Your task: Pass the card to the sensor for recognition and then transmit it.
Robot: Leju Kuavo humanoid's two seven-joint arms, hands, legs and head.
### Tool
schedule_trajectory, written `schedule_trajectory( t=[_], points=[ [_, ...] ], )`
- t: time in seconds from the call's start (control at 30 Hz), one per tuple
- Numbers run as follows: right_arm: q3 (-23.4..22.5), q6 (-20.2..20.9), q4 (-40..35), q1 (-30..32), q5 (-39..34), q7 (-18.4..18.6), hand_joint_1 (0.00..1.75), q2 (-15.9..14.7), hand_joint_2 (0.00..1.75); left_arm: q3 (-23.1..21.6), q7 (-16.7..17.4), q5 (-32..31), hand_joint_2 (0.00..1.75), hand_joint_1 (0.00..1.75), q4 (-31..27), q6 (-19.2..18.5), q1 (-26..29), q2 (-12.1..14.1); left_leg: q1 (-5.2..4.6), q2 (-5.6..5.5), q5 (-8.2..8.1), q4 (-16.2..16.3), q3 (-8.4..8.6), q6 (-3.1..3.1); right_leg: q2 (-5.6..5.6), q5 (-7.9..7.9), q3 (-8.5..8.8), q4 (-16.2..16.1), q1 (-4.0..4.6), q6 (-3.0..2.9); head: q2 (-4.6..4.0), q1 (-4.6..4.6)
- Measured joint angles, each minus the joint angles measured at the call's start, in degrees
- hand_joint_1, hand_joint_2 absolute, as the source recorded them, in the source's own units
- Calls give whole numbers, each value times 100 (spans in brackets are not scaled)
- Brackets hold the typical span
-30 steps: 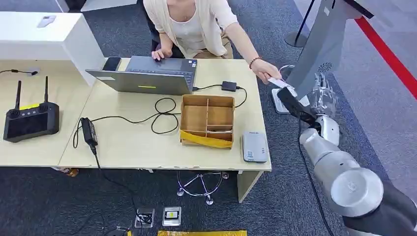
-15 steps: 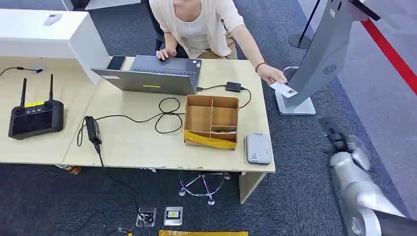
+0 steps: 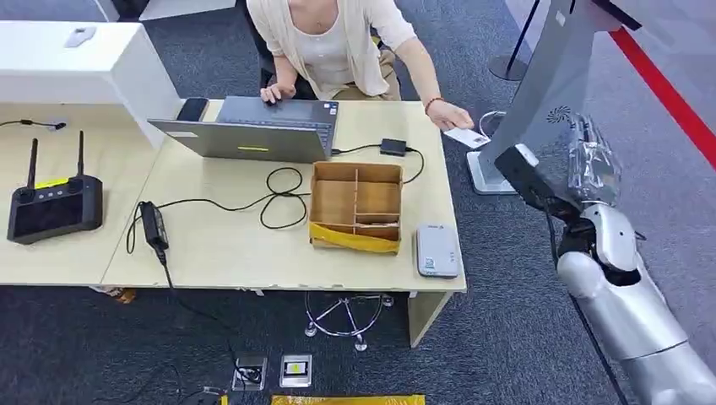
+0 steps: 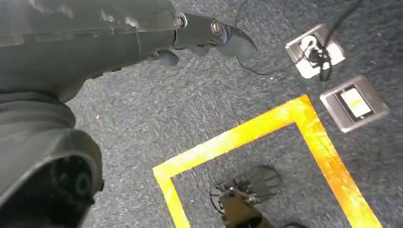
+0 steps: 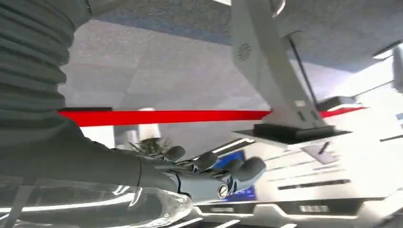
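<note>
Card [image 3: 465,137] sits in the person's hand [image 3: 450,116] past the desk's far right corner, thin, light, stiff, slick; best pinched at an edge; robot's right hand [image 3: 591,164], fingers loosely extended, holds nothing

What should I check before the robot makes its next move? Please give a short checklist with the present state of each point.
1. Card handed over: ok, the person's hand holds it.
2. Right hand free: ok, nothing in it.
3. Right hand away from the kiosk stand: cannot tell, they overlap in the head view.
4. Left hand idle: ok, it hangs over the carpet.
5. Sensor unobstructed: ok.
</note>
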Motion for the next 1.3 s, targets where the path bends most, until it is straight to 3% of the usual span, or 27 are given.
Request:
schedule_trajectory(
  t=[0.23, 0.6, 0.9, 1.3],
  points=[
    [490, -2, -628, 18, -48, 13, 0, -184, 175, 120, 4, -147, 0, 0, -4, -70, 3, -20, 0, 4, 0, 0, 0, -1, 10, 0, -1, -1, 0, 0, 0, -4],
    [947, 83, -963, -40, -74, -70, 0, -295, 175, 286, 39, -540, 0, 0, -9, -192, -3, -35, 2, 3, 0, -1, -4, -1, 10, 0, 0, 1, 2, 0, 0, -4],
    [1498, 173, -847, -471, -201, -179, 0, -171, 175, 376, 61, -781, 0, 0, -28, -317, -70, -53, 2, -1, 2, -1, -7, -2, 4, 1, -1, 2, 2, -1, 0, -4],
    [1924, 46, -134, -968, -223, -387, 0, 244, 175, 496, 179, -1036, 0, 0, -55, -400, -166, -134, 2, -1, 2, -1, -6, -2, 2, 1, -2, 2, 2, -1, 0, -4]
  ],
)
